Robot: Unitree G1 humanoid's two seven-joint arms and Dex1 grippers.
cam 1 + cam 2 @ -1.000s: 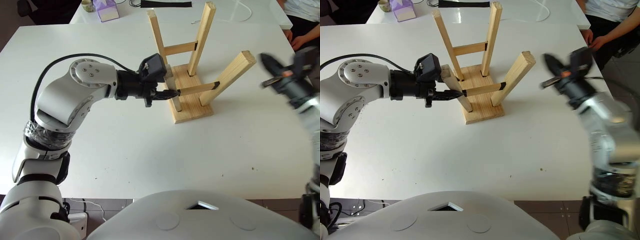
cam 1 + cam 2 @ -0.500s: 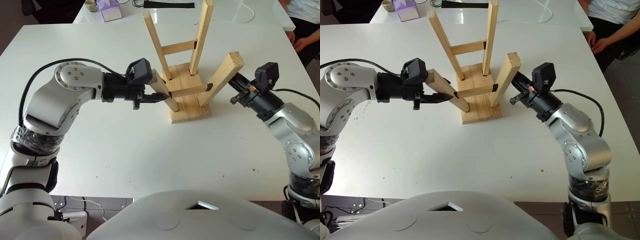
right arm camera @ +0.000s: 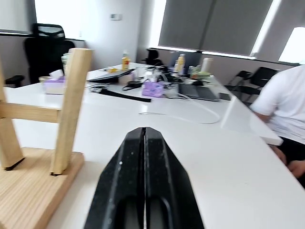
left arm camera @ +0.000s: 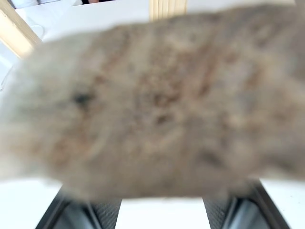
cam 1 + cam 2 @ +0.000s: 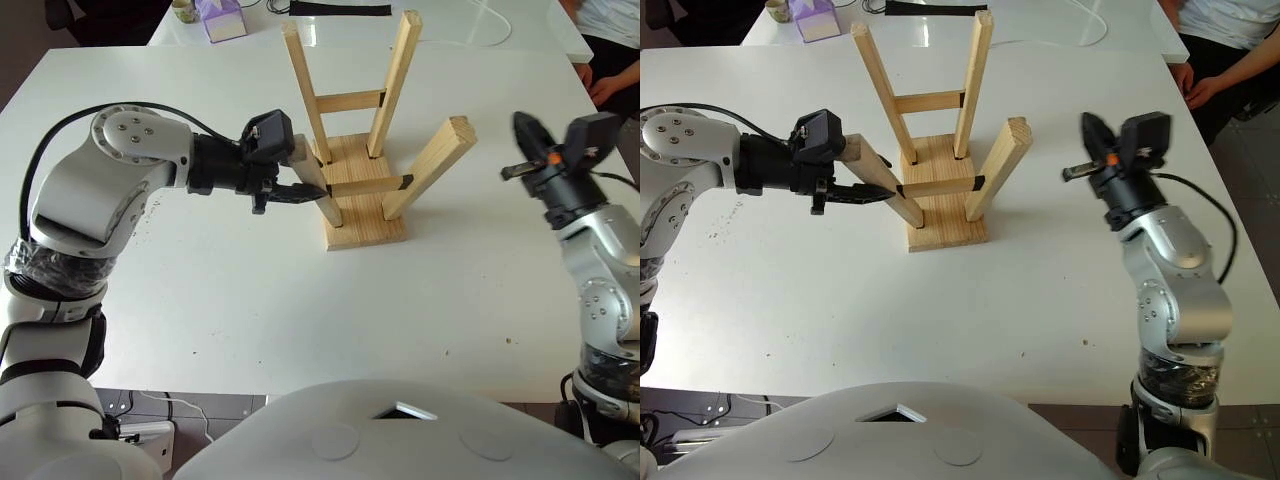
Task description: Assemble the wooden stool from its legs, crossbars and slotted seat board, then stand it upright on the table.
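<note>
The wooden stool lies upside down on the white table, its seat board (image 5: 366, 224) flat. Two far legs (image 5: 303, 85) (image 5: 393, 80) stand upright, joined by a crossbar (image 5: 350, 101). The near right leg (image 5: 432, 165) leans outward, and a second crossbar (image 5: 368, 186) links it to the near left leg (image 5: 318, 185). My left gripper (image 5: 292, 192) is shut on that near left leg, which looms blurred in the left wrist view (image 4: 157, 105). My right gripper (image 5: 526, 133) is shut on nothing, raised to the right of the stool and apart from the leaning leg; its fingers (image 3: 144, 167) are pressed together.
Behind the table stands a second white table with a purple tissue box (image 5: 222, 18), a cup (image 5: 180, 10), a black strip (image 5: 340, 9) and a cable (image 5: 1080, 30). Bare tabletop (image 5: 300, 310) lies in front of the stool.
My right gripper has pulled back from the leaning leg, up and to the right. My left arm and the stool have shifted slightly left.
</note>
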